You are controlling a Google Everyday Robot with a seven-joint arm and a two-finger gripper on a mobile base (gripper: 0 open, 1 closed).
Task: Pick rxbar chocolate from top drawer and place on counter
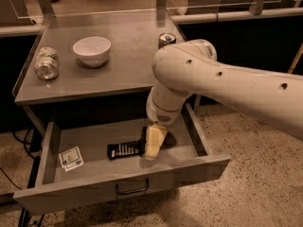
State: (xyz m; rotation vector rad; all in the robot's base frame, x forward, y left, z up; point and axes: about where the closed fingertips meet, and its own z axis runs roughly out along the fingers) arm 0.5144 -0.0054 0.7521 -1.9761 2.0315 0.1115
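The rxbar chocolate (124,149) lies flat in its black wrapper with white lettering on the floor of the open top drawer (90,141), near the middle. My gripper (152,143) reaches down into the drawer from the big white arm and sits at the bar's right end, touching or just over it. The arm hides the drawer's right back part. The grey counter (128,56) lies above the drawer.
A small white card with blue print (71,158) lies at the drawer's left. On the counter stand a white bowl (92,49), a can on its side (46,63) at the left, and a can (166,39) behind the arm. The drawer front has a dark wire handle (132,189).
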